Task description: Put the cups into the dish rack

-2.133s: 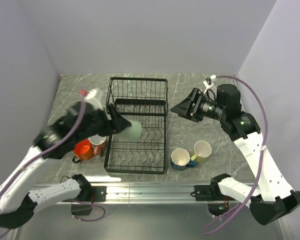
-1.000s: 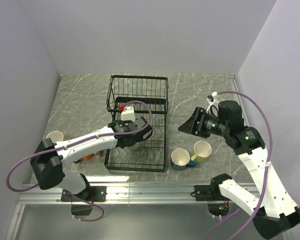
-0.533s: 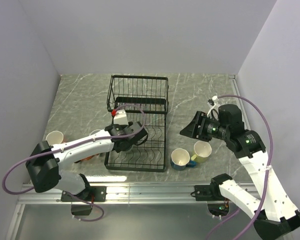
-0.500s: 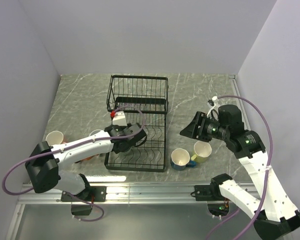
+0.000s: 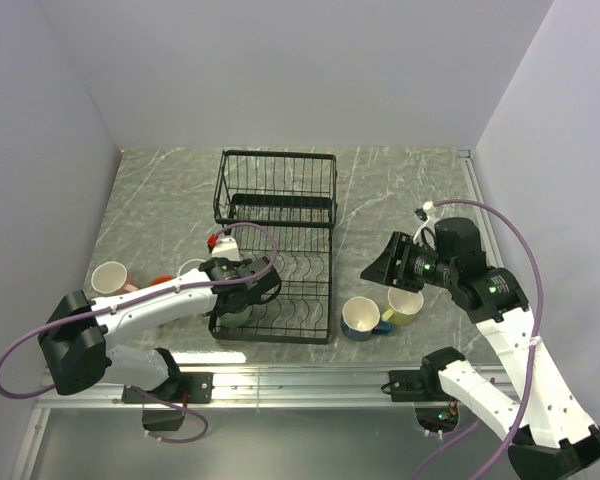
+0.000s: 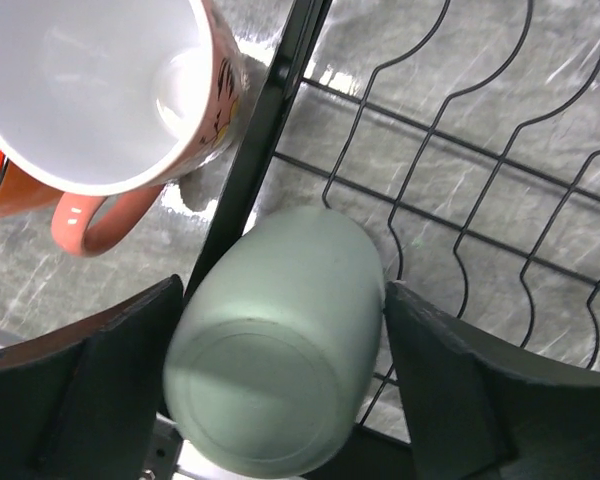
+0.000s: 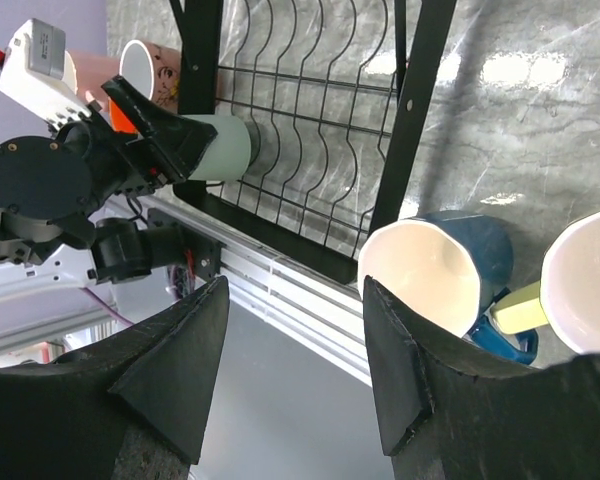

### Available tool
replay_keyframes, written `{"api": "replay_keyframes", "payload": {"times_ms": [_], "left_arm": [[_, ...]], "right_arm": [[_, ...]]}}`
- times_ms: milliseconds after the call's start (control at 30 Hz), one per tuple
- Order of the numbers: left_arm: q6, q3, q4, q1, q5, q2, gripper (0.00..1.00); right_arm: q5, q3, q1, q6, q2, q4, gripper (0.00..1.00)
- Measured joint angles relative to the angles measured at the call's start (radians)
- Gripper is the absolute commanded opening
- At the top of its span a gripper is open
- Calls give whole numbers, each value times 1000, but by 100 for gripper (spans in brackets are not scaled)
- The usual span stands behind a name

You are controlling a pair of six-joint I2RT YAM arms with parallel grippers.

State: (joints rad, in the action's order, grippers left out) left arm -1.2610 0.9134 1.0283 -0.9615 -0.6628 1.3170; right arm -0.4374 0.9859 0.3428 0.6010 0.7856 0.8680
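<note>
The pale green mug [image 6: 280,360] stands upside down in the near left corner of the dish rack [image 5: 276,154]. It rests on the tray wires against the left frame bar, its base towards the wrist camera. The left gripper [image 6: 282,300] straddles it, one finger close on each side; whether the pads press the mug or stand just clear, I cannot tell. Just outside that bar sit a salmon-handled mug [image 6: 100,90] and an orange mug [image 6: 0,190], and a cream mug [image 5: 109,277] stands farther left. The right gripper [image 5: 378,265] hangs with its fingers spread wide and nothing between them, above the table near the blue mug [image 5: 360,318] and the yellow-green mug [image 5: 404,300], which touch.
</note>
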Motion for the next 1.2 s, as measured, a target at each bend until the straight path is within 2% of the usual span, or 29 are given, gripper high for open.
{"api": "replay_keyframes", "payload": {"times_ms": [33, 133, 400, 600, 733, 900, 1200], "left_arm": [[0, 0, 6, 0, 5, 0, 93], [5, 2, 16, 0, 17, 0, 99], [10, 84, 77, 0, 38, -29, 99], [11, 263, 146, 0, 31, -86, 99], [12, 347, 191, 0, 18, -88, 99], [12, 354, 220, 0, 18, -91, 99], [12, 362, 237, 0, 22, -98, 99]], "right_arm": [[1, -3, 0, 0, -2, 0, 63], [8, -13, 0, -7, -4, 6, 63], [74, -61, 0, -54, -7, 37, 63], [113, -124, 9, -80, 2, 47, 62], [130, -169, 62, -82, 18, 44, 62], [159, -210, 133, -74, 42, 27, 60], [251, -223, 179, -36, 97, 6, 57]]}}
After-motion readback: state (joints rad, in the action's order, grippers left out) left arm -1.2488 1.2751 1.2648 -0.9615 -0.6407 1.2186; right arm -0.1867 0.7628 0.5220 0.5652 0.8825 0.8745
